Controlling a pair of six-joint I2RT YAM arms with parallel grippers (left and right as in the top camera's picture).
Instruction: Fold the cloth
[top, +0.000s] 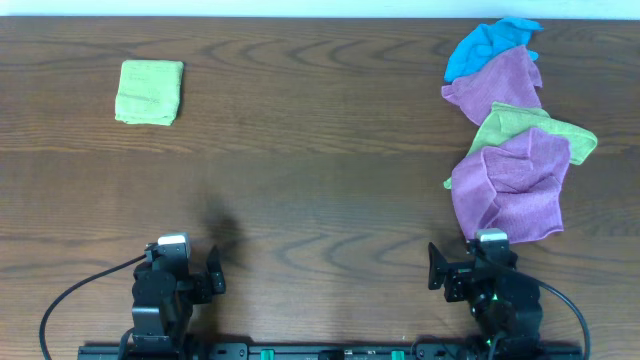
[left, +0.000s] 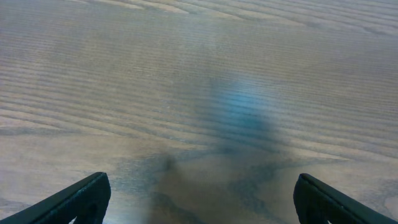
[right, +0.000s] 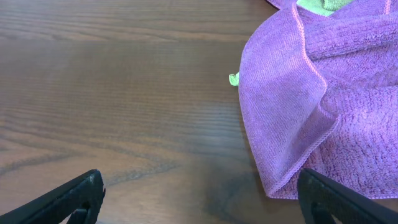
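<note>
A pile of crumpled cloths lies at the right of the table: a purple cloth nearest the front, a green cloth under it, another purple cloth and a blue cloth at the back. A folded green cloth lies at the far left. My left gripper is open and empty over bare wood at the front left. My right gripper is open and empty at the front right. The near purple cloth lies just ahead of its right finger.
The brown wooden table fills the view. Its far edge meets a white surface at the top. A small green tag sticks out beside the purple cloth.
</note>
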